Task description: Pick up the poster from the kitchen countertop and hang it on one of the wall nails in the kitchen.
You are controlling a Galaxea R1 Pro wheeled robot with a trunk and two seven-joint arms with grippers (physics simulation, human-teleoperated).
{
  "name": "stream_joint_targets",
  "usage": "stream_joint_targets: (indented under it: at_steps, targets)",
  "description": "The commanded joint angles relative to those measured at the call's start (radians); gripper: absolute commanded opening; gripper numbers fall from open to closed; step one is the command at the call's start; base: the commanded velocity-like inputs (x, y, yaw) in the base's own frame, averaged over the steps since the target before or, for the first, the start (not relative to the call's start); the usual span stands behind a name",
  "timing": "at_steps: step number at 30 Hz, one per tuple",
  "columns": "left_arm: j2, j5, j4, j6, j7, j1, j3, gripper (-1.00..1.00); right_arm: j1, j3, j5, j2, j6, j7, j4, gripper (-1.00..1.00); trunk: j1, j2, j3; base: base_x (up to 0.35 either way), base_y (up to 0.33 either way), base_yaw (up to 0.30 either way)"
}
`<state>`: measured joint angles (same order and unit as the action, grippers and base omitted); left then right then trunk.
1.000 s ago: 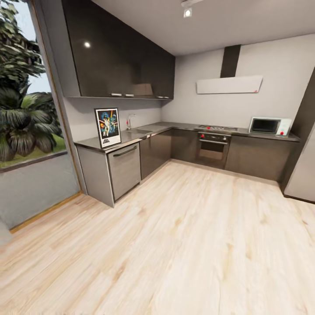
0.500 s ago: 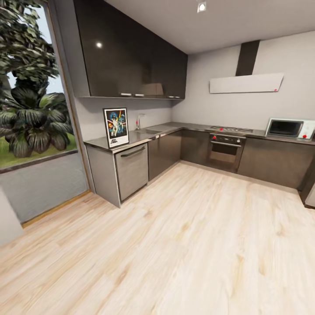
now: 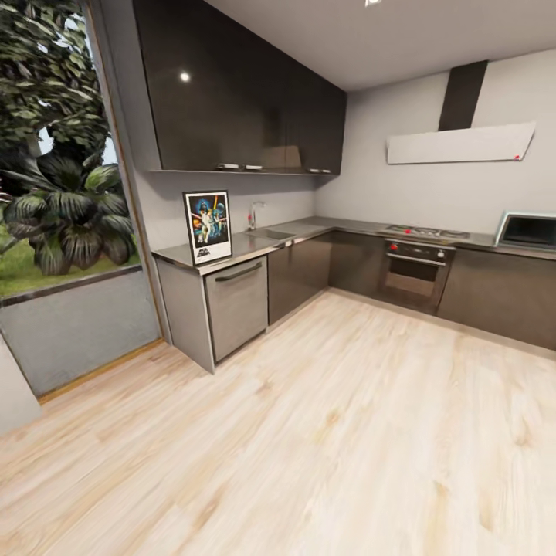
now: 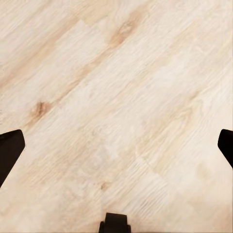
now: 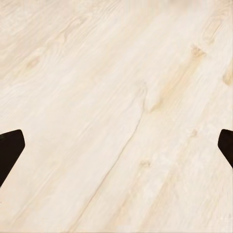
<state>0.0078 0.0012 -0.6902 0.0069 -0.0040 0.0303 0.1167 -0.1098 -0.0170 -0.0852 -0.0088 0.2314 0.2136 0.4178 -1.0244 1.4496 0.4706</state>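
Turning left, the camera now cuts off the microwave (image 3: 531,230). The poster (image 3: 208,227) stands upright on the counter (image 3: 255,244) near the window (image 3: 58,147). Bare wooden floor (image 3: 324,417) lies between. Both pincers (image 4: 116,145) (image 5: 116,145) hang spread apart.

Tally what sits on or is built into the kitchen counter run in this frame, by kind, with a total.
Poster: 1
Faucet: 1
Sink: 1
Stovetop: 1
Oven: 1
Microwave: 1
Dishwasher: 1
Total: 7
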Motion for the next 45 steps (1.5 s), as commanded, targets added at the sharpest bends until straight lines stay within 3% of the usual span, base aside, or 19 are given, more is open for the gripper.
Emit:
stream_joint_targets:
  at_steps: [1,7,12,18,24,35,45]
  targets:
    - [0.0,0.0,-0.002,0.001,0.0,0.0,0.001,1.0,-0.001,-0.002,-0.009,0.0,0.0,0.013,-0.001,1.0,-0.001,0.0,0.001,0.334,-0.004,0.279]
    - [0.0,0.0,-0.002,0.001,-0.001,0.0,0.001,1.0,-0.001,-0.004,-0.009,0.002,-0.001,0.098,-0.002,1.0,-0.001,0.0,0.001,0.32,0.068,0.282]
    - [0.0,0.0,-0.002,0.0,-0.001,0.0,0.002,1.0,-0.001,-0.004,-0.01,0.002,-0.001,0.115,-0.002,1.0,-0.001,0.0,0.001,0.115,0.037,0.286]
    - [0.0,0.0,-0.002,-0.002,-0.001,0.0,0.007,1.0,-0.001,-0.004,-0.01,0.003,-0.001,0.119,-0.002,1.0,-0.001,0.0,0.001,0.134,0.005,0.289]
    - [0.0,0.002,-0.002,-0.002,-0.003,0.0,0.052,1.0,-0.001,-0.003,-0.01,0.001,-0.005,0.111,-0.005,1.0,-0.001,0.0,0.002,0.306,0.028,0.171]
    - [0.0,0.002,-0.002,-0.002,-0.003,0.0,0.059,1.0,-0.001,-0.004,-0.01,-0.001,-0.003,0.111,-0.005,1.0,-0.001,0.0,0.003,0.335,0.114,0.023]
    - [-0.004,0.0,0.001,-0.002,-0.001,0.0,0.057,1.0,-0.001,-0.004,-0.01,0.0,0.0,0.119,-0.002,1.0,-0.001,0.0,0.003,0.179,0.017,0.241]
